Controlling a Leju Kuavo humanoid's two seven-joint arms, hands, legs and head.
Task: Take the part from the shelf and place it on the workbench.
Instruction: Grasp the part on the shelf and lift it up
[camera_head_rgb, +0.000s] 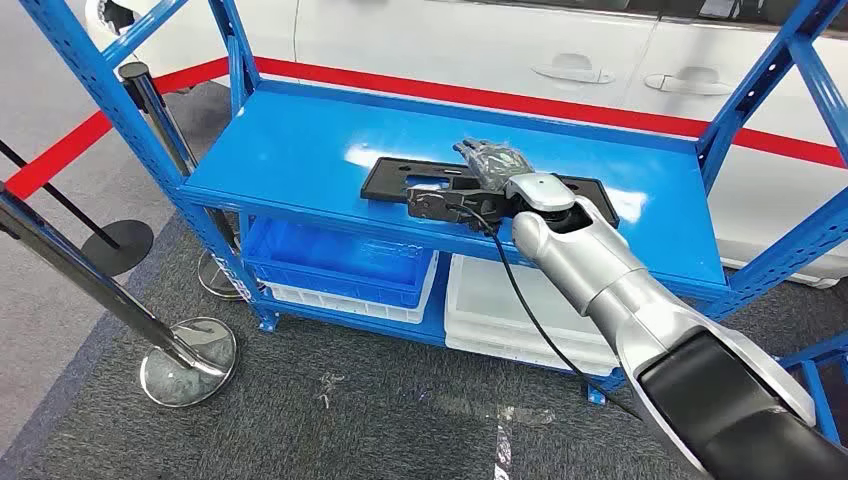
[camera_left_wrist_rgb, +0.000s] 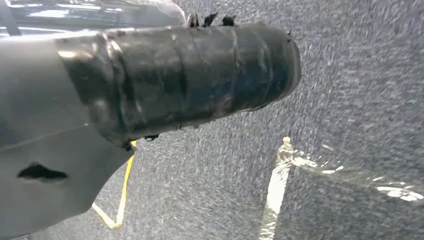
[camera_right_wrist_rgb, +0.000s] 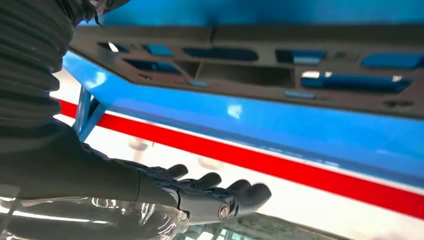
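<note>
With stanchions (camera_head_rgb: 187, 345) at the frame's lower left, the blue shelf (camera_head_rgb: 300, 150) spans the centre; the flat black part (camera_head_rgb: 395, 178) lies on its top deck. Right hand (camera_head_rgb: 492, 165) reaches over the part, fingers (camera_right_wrist_rgb: 220, 186) extended and apart, holding nothing. Left hand's state: cannot tell.

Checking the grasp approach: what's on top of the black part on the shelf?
The right hand hovers over the black part, fingers spread, holding nothing. The hand and wrist cover the part's middle; whether they touch is unclear. It lies on the blue shelf.
</note>
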